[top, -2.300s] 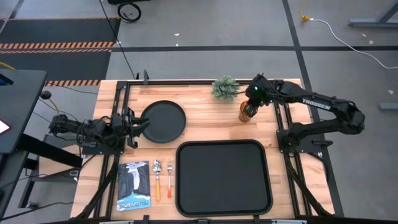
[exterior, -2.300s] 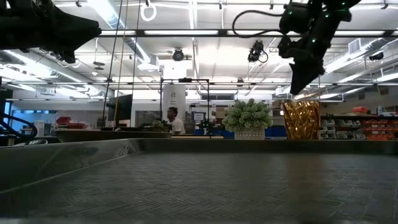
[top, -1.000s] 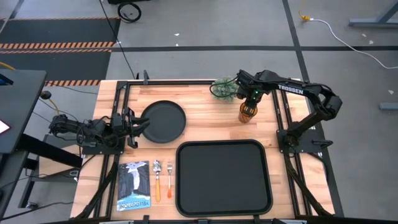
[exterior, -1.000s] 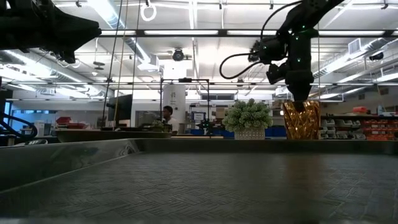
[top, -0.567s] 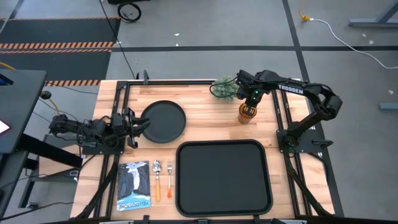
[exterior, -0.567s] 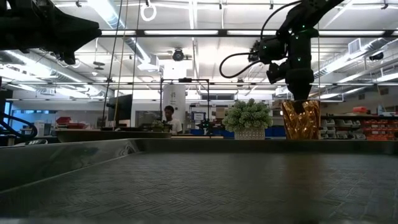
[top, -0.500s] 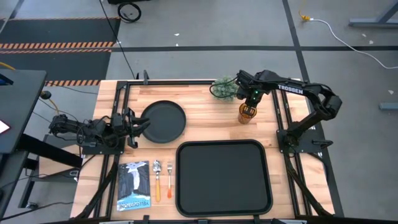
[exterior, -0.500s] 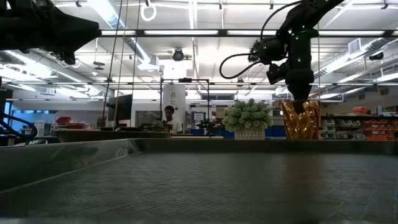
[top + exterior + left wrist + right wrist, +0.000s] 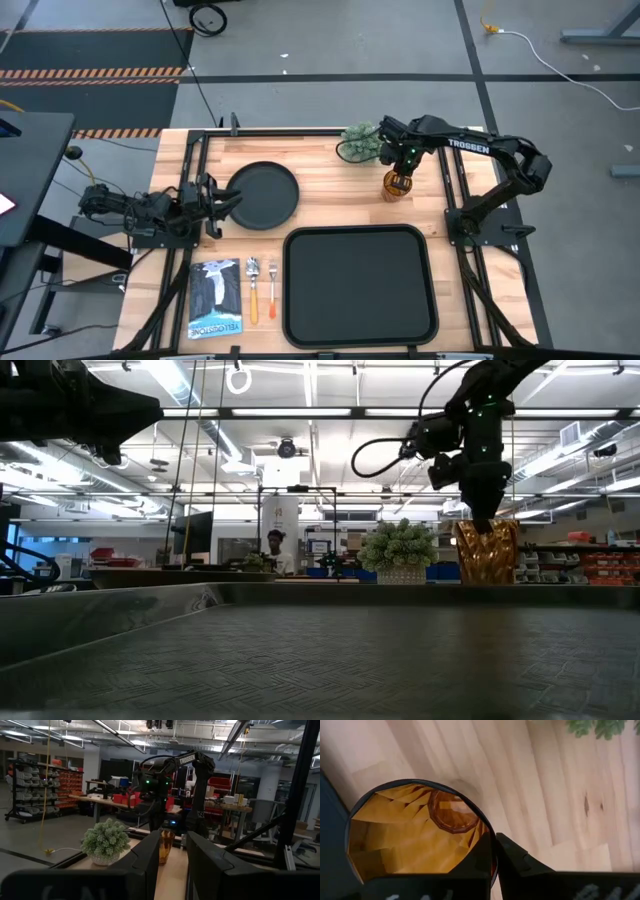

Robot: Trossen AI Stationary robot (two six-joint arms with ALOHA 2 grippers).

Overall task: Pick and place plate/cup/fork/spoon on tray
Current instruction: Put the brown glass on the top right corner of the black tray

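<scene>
The wooden table stands on a grey concrete floor crossed by dark seams, with orange-and-black hazard stripes at ten o'clock and a white cable at two o'clock. Beyond it, long ceiling lights, orange-binned shelves, a white column and a seated person.

Right gripper sits over the amber cup beside the plant; tray bare
</scene>
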